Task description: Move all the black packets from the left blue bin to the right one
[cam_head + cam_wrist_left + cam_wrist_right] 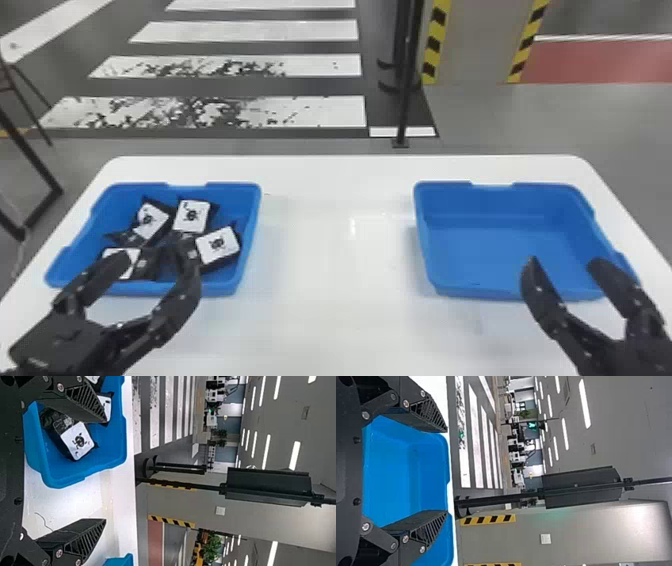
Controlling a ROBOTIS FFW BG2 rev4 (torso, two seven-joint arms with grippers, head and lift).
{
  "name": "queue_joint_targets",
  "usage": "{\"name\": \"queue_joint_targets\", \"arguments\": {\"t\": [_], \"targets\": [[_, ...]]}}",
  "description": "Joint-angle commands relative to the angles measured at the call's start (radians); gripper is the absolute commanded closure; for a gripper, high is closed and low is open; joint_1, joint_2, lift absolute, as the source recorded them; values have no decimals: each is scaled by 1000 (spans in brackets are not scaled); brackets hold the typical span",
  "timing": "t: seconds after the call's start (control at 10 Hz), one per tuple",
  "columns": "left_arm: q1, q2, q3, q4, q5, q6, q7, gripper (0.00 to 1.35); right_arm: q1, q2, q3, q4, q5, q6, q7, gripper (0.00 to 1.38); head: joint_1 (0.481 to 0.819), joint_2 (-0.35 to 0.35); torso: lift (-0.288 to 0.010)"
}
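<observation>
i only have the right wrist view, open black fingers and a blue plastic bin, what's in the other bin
Observer: The left blue plastic bin holds at least four black packets with white labels.
Operator: ok is the other gripper holding one
Observer: No, the black two-fingered left gripper is open and grips nothing.
Operator: is it anywhere near them
Observer: In the head view one of its fingertips hides part of the white label on the near left packet.
</observation>
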Motion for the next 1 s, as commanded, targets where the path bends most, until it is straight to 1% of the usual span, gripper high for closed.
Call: {"name": "queue_joint_targets", "arguments": {"t": [0.0, 0.1, 0.3, 0.7, 0.8, 0.9], "targets": [[-1, 0, 0, 0, -1, 1, 0, 160, 0, 1, -1, 0, -2, -1, 0, 332, 695, 37, -185], [-1, 0, 0, 2, 3, 1, 0, 160, 0, 1, 1, 0, -4, 1, 0, 332, 695, 36, -185], [-6, -8, 2, 7, 5, -1, 0, 160, 0, 1, -1, 0, -4, -1, 0, 332, 695, 38, -185], [-6, -8, 4, 7, 5, -1, 0, 160, 0, 1, 3, 0, -8, 1, 0, 332, 695, 42, -185], [-13, -8, 8, 7, 5, 11, 0, 160, 0, 1, 3, -2, -10, -1, 0, 332, 695, 42, -185], [-35, -3, 14, 7, 5, 60, -2, 160, 0, 1, 3, -2, -10, -1, 0, 332, 695, 44, -185]]}}
